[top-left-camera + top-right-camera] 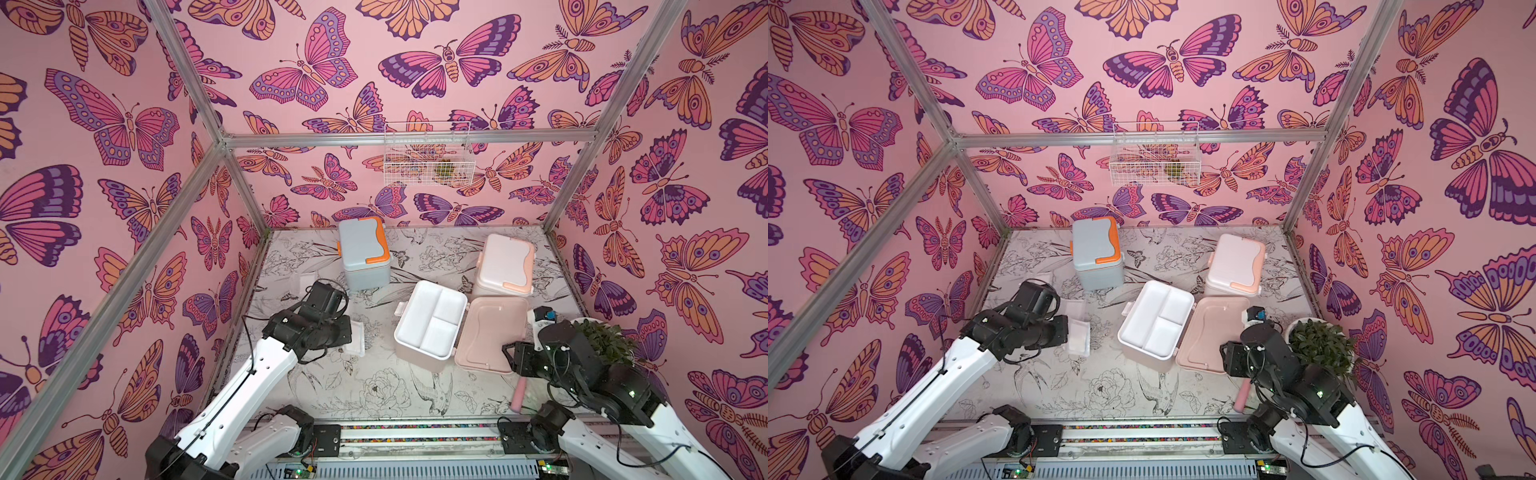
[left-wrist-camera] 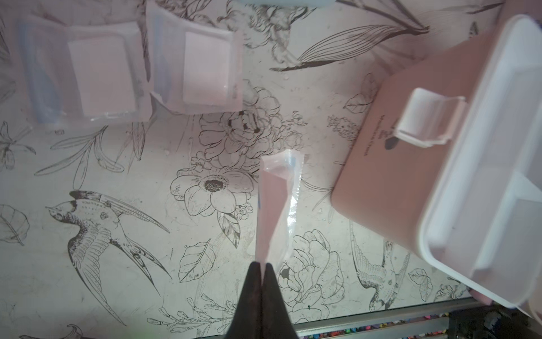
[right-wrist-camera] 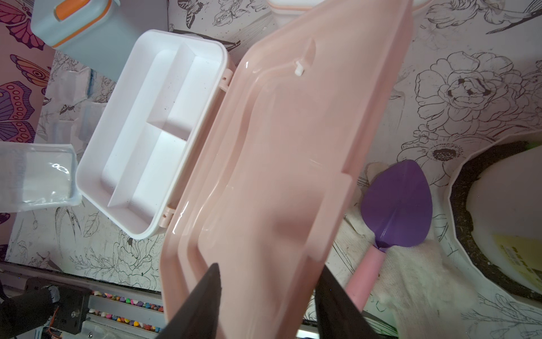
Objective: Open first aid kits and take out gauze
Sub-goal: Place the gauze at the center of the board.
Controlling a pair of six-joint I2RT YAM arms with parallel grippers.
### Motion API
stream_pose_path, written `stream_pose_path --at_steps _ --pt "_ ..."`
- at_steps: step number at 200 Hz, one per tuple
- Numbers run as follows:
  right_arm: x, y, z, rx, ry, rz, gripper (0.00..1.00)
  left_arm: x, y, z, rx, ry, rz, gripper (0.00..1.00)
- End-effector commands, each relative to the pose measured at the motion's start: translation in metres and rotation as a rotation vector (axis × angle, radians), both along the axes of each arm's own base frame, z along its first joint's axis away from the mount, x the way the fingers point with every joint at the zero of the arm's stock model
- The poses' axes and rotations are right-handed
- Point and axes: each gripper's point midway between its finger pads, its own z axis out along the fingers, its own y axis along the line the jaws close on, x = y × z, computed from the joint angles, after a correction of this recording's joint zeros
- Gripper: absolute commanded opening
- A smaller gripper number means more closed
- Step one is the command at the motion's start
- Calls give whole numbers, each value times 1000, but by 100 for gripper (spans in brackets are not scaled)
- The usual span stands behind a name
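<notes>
My left gripper [image 2: 263,265] is shut on one edge of a gauze packet [image 2: 278,205], held above the table beside the open dusty pink kit [image 1: 430,318]. Two more gauze packets [image 2: 96,73] [image 2: 202,67] lie flat on the table further left. The pink kit's white divided tray [image 3: 152,141] holds nothing, and its lid [image 3: 278,146] is swung open to the right. My right gripper [image 3: 269,273] hangs half open over the right edge of that lid. The light blue kit [image 1: 363,253] and the white kit [image 1: 505,264] stand closed at the back.
A potted plant [image 1: 604,343] stands right behind my right wrist. A purple trowel with a pink handle [image 3: 396,205] lies on a white cloth [image 3: 410,278] next to the lid. A wire basket [image 1: 428,153] hangs on the back wall. A metal rail [image 1: 415,432] runs along the front edge.
</notes>
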Motion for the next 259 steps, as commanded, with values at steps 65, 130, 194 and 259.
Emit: stream_pose_path --at_steps 65,130,194,259 --pt "-3 2 -2 -1 18 22 52 17 26 -59 81 93 138 0" --pt "-5 3 -3 -13 26 41 52 17 46 -74 196 117 173 0" --pt "-5 7 -3 -13 36 61 52 20 58 -73 279 136 193 0" --pt "-3 8 -15 -2 61 26 56 23 62 -84 328 180 198 0"
